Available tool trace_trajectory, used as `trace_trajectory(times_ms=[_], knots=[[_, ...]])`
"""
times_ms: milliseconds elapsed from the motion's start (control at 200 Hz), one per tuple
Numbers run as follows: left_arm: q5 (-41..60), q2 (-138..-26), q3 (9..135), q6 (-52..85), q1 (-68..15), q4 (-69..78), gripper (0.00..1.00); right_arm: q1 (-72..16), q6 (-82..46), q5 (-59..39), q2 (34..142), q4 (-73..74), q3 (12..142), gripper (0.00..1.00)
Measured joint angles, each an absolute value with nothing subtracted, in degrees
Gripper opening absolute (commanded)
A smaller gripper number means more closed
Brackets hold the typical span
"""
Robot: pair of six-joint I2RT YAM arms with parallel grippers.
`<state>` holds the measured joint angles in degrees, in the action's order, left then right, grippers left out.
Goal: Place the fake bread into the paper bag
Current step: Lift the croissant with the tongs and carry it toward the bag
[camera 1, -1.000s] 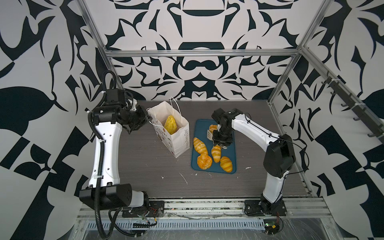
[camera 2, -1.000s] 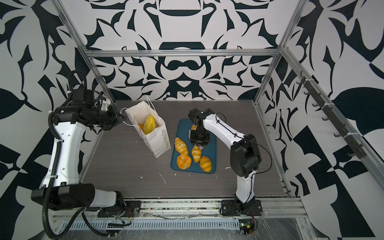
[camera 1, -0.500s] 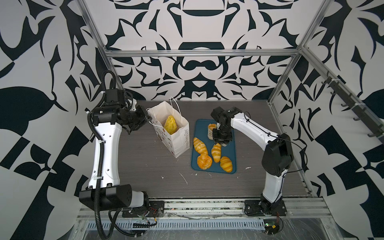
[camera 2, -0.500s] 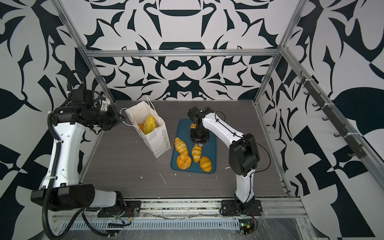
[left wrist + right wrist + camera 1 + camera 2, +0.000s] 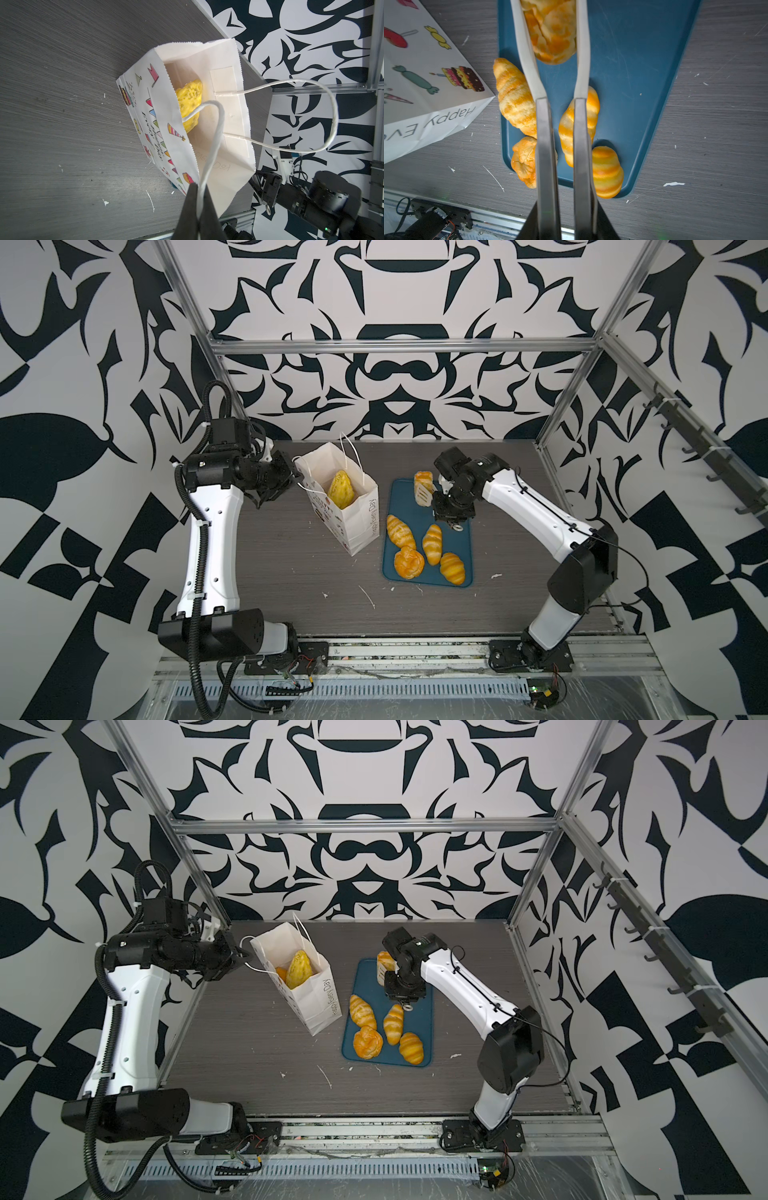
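Dark wood-grain table (image 5: 291, 572) inside those wild black-and-white walls (image 5: 395, 364), nothing fancy. Going by looks, the bag (image 5: 357, 514) is seeming light and floppy, thin paper, so the cord handle (image 5: 222, 120) is the sane spot to be grabbing it. I'm guessing the bread (image 5: 517, 99) is squishy glossy foam, weighing next to nothing and maybe a bit slippery, so squeezing across the narrow middle is probably working best.

Left pincer (image 5: 196, 187) is clamping fully shut on that handle, with the bag standing just beyond its tips, mouth gaping open and a loaf (image 5: 340, 489) poking up inside. Right pincer (image 5: 548, 8) is sitting nearly closed, its fingers (image 5: 527, 52) squeezing a pair of tongs around a lattice pastry (image 5: 423, 493) at the far end of the tray (image 5: 463, 545). Three croissants (image 5: 401, 531) and a bun (image 5: 409, 563) are lying on the tray under and behind those tongs, so most of the bread is waiting outside the bag.
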<state>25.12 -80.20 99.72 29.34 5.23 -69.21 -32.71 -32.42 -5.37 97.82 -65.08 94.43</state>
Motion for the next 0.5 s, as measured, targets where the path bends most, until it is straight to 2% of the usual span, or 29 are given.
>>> trace_trajectory(times_ms=[500], knots=[[25.1, -80.2, 99.7, 29.4, 5.2, -69.2, 0.00, -32.8, -30.6, -7.5, 89.2, -58.1, 94.4, 0.29]])
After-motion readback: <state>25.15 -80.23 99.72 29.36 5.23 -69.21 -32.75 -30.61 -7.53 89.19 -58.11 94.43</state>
